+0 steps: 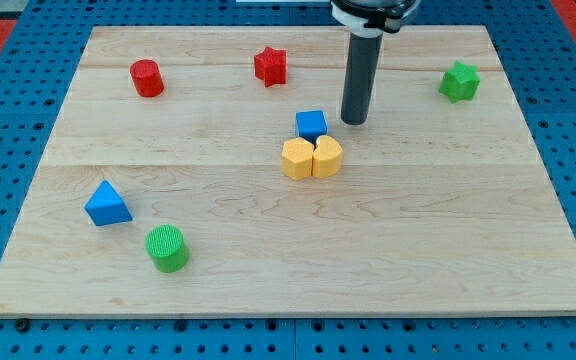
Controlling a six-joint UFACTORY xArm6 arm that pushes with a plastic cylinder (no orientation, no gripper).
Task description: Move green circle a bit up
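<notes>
The green circle [167, 247] is a short ribbed cylinder near the board's bottom left. My tip [354, 121] is the lower end of a dark rod that comes down from the view's top centre. It rests on the board just right of the blue cube [311, 125], far up and to the right of the green circle.
Two yellow blocks [312, 158] sit side by side just below the blue cube. A blue triangle [107, 204] lies up-left of the green circle. A red cylinder [147, 78] and a red star [270, 66] are near the top. A green star [459, 82] is at the top right.
</notes>
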